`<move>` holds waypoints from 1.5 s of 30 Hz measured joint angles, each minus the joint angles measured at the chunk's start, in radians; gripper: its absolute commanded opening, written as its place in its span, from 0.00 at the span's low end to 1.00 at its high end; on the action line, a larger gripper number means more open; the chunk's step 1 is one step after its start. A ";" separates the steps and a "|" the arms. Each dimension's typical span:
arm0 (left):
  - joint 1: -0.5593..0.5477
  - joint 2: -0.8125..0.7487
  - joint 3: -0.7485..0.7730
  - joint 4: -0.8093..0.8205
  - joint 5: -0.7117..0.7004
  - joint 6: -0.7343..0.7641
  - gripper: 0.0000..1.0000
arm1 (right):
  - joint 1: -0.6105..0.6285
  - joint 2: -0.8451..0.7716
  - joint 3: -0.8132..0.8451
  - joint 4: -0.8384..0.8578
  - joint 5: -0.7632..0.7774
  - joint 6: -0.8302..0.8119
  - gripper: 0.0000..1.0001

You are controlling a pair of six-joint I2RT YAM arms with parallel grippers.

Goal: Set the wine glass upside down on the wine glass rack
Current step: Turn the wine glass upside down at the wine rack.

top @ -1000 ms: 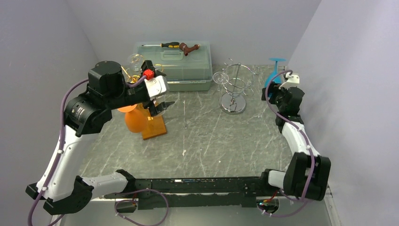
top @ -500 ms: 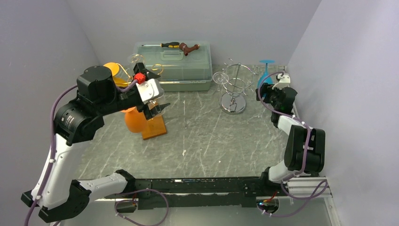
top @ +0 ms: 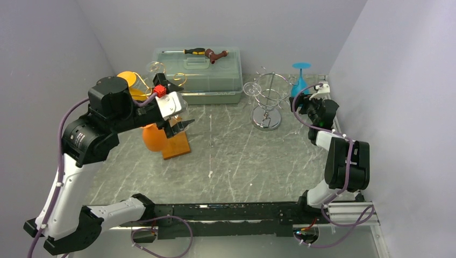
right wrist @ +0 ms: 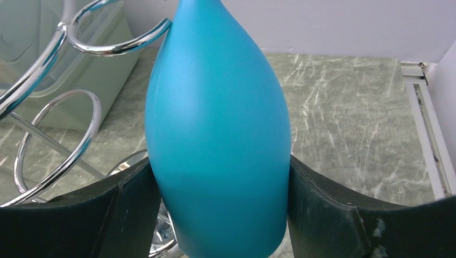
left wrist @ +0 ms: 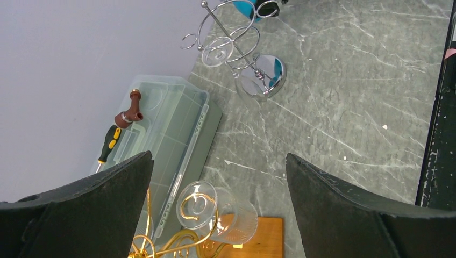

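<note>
One step left: glass (top: pixel 299 80) inverted, not racked

Mid-left, the left gripper (top: pixel 182 125) hangs with jaws apart, empty. Upper right, just beside the rack (top: pixel 267 102), the right gripper (top: pixel 299 100) is clamped on the blue glass, foot up. Seating it on the rack remains.

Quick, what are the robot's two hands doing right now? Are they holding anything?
Left gripper: open, holding nothing.
Right gripper: closed on the blue wine glass, gripping its bowl.
</note>
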State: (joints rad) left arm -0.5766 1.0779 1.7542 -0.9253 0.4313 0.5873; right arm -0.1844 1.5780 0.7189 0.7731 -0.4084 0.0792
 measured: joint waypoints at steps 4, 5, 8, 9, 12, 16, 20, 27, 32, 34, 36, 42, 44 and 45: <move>0.000 0.000 -0.002 0.002 0.010 0.000 1.00 | 0.003 0.013 -0.002 0.013 -0.014 0.003 0.69; 0.000 0.000 -0.005 0.003 0.013 0.000 1.00 | 0.005 0.014 -0.004 0.014 -0.017 0.003 0.69; 0.000 0.000 -0.012 0.005 0.020 0.001 0.99 | 0.011 0.014 -0.010 0.015 -0.020 0.002 0.68; 0.000 0.000 -0.016 0.006 0.021 0.003 0.99 | 0.012 0.014 -0.013 0.015 -0.021 0.002 0.68; 0.000 0.000 -0.027 0.008 0.025 0.005 0.99 | 0.018 0.014 -0.025 0.019 -0.021 0.002 0.68; 0.000 -0.001 -0.034 0.008 0.029 0.008 0.99 | 0.026 0.014 -0.056 0.036 -0.021 0.002 0.67; 0.000 -0.001 -0.034 0.008 0.040 0.014 0.99 | 0.033 0.014 -0.087 0.058 -0.021 0.009 0.67; 0.000 -0.001 -0.034 0.008 0.048 0.022 0.99 | 0.050 0.014 -0.098 0.083 -0.021 0.010 0.68; 0.000 -0.001 -0.034 0.008 0.056 0.022 1.00 | 0.072 0.014 -0.113 0.089 -0.020 0.006 0.70; 0.000 -0.001 -0.034 0.008 0.061 0.022 1.00 | 0.081 0.014 -0.117 0.089 -0.016 0.003 0.72; 0.000 -0.001 -0.034 0.008 0.064 0.023 1.00 | 0.087 0.014 -0.122 0.089 -0.010 0.002 0.74; 0.000 -0.001 -0.034 0.008 0.069 0.024 0.99 | 0.090 0.005 -0.132 0.085 0.016 -0.007 0.75; 0.000 -0.001 -0.034 0.008 0.069 0.026 0.99 | 0.090 -0.002 -0.134 0.076 0.023 -0.011 0.76; 0.000 -0.001 -0.034 0.008 0.069 0.027 0.99 | 0.090 -0.006 -0.137 0.071 0.026 -0.012 0.78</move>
State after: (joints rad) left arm -0.5766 1.0767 1.7206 -0.9176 0.5007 0.6140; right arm -0.0944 1.5719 0.5823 0.8440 -0.3824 0.0669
